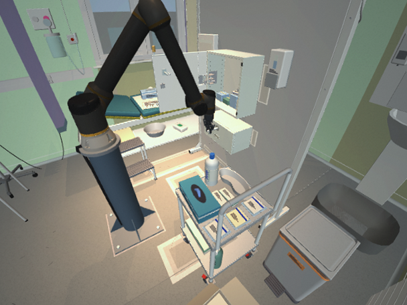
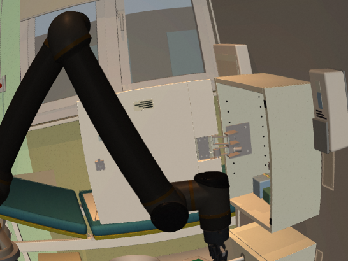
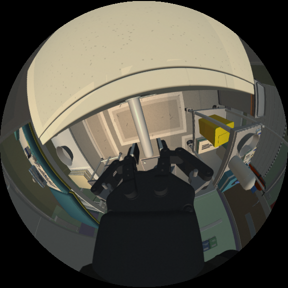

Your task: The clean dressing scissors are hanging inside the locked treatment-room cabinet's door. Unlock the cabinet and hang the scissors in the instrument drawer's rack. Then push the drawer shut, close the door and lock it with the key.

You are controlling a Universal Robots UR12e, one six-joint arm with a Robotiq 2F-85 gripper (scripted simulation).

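The cream instrument drawer point(image 1: 231, 131) sits directly below the white wall cabinet point(image 1: 235, 80), whose door point(image 1: 172, 82) stands swung wide open to the left. My gripper point(image 3: 147, 153) hangs at the drawer's front with its fingers open on either side of the round drawer handle point(image 3: 141, 126), and it holds nothing. A grey rack plate with pegs point(image 2: 237, 141) shows inside the cabinet, and a small bracket point(image 2: 204, 148) is on the door's inner face. The scissors and the key are not visible.
A trolley point(image 1: 224, 214) with a teal box, a bottle and packets stands on the floor below the drawer. A grey bin point(image 1: 313, 248) is to its right. An examination couch point(image 1: 128, 105) and a metal bowl point(image 1: 154, 129) lie behind my arm.
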